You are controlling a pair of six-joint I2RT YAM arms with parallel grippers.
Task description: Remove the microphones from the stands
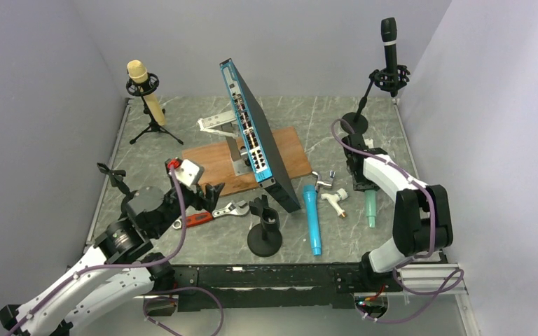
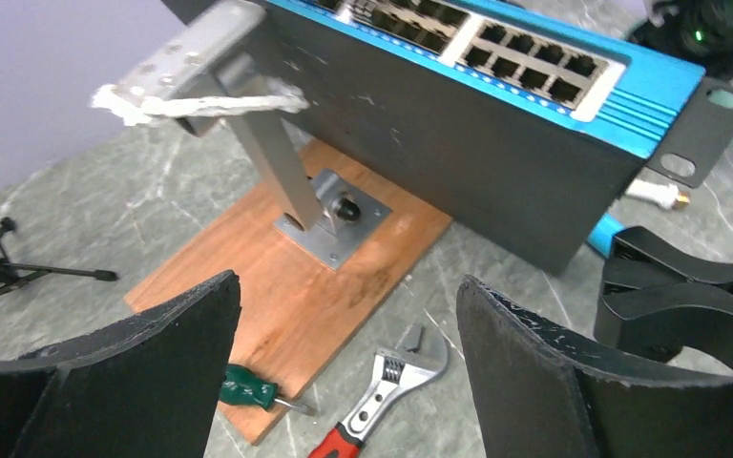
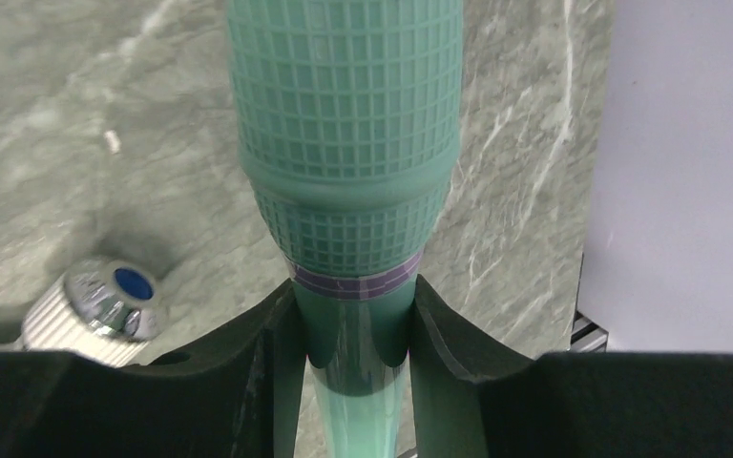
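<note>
The right gripper [image 3: 353, 291] is clamped on the green microphone [image 3: 344, 143], its two fingers [image 3: 267, 353] pressing the neck just below the mesh head. This microphone lies low at 4 o'clock on the table [image 1: 182, 248]; whether it touches the surface I cannot tell. It is well apart from the black stand [image 1: 265, 231], which is upright at 6 o'clock. A blue microphone [image 1: 313, 220] lies flat at 5 o'clock, between that stand and the green one. The left gripper [image 2: 346, 286] hangs at 8 o'clock with its jaws spread wide and nothing between them, above a wrench [image 2: 382, 391] and the edge of a wooden board [image 2: 286, 296]. A cream microphone [image 1: 140, 77] sits on a tripod at 10 o'clock and a black microphone [image 1: 389, 38] on its stand at 2 o'clock
</note>
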